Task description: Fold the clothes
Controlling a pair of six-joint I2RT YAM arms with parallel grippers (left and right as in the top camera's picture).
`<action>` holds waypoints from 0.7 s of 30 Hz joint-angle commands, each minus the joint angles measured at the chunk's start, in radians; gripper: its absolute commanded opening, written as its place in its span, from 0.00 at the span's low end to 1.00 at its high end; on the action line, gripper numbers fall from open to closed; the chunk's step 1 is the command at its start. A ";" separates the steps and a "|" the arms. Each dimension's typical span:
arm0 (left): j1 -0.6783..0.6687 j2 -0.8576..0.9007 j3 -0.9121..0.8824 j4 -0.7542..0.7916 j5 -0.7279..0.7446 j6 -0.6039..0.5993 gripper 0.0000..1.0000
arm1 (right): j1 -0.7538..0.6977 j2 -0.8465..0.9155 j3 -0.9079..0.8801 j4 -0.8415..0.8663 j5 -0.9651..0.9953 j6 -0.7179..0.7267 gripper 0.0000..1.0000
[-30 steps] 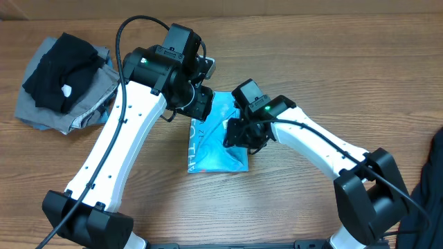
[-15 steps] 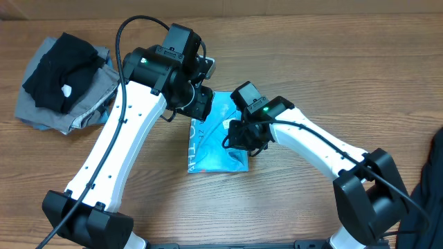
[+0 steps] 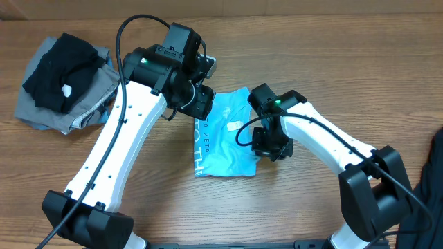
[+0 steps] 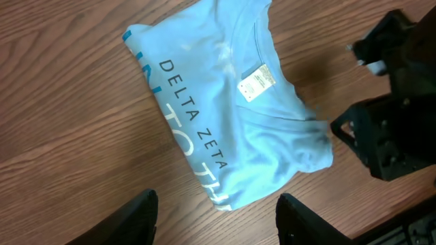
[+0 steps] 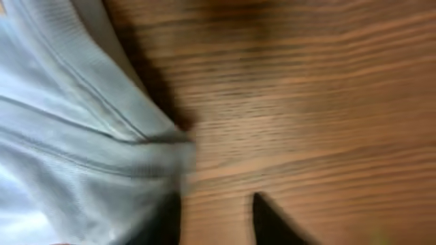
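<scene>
The light blue T-shirt (image 3: 225, 138) lies folded into a compact rectangle in the middle of the table, white lettering along its left edge and a small white tag (image 4: 256, 83) near the collar. My left gripper (image 4: 218, 221) hovers open over the shirt's upper left corner (image 3: 201, 104), nothing between its fingers. My right gripper (image 3: 271, 146) sits low at the shirt's right edge. In the right wrist view its jaws (image 5: 218, 221) stand apart over bare wood, the left finger (image 5: 167, 218) against the shirt's hem (image 5: 82, 143).
A pile of black and grey garments (image 3: 62, 83) lies at the table's far left. Another dark garment (image 3: 429, 187) hangs at the right edge. The right arm's body (image 4: 395, 129) is close beside the shirt in the left wrist view.
The right gripper shifted right, pulling the shirt slightly right and flatter, and its jaws have since parted off the cloth. The left arm has stayed put.
</scene>
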 commanded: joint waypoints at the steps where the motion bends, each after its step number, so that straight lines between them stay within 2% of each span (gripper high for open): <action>1: -0.001 -0.026 0.016 0.003 -0.008 0.020 0.59 | -0.017 -0.012 0.005 0.002 0.079 0.000 0.48; 3: -0.001 -0.026 0.016 0.004 -0.008 0.021 0.60 | -0.045 -0.014 0.006 0.051 0.059 -0.034 0.45; 6: -0.001 -0.026 0.016 0.004 -0.008 0.020 0.61 | -0.083 -0.021 0.006 0.163 -0.101 -0.189 0.35; 8: -0.001 -0.026 0.016 0.004 -0.008 0.020 0.62 | -0.097 -0.021 0.006 0.237 -0.223 -0.253 0.35; 13: -0.001 -0.026 0.016 0.008 -0.008 0.020 0.62 | -0.076 -0.016 0.005 0.411 -0.383 -0.252 0.31; 21: -0.001 -0.026 0.016 0.008 -0.008 0.020 0.62 | -0.035 0.082 0.004 0.570 -0.381 -0.191 0.27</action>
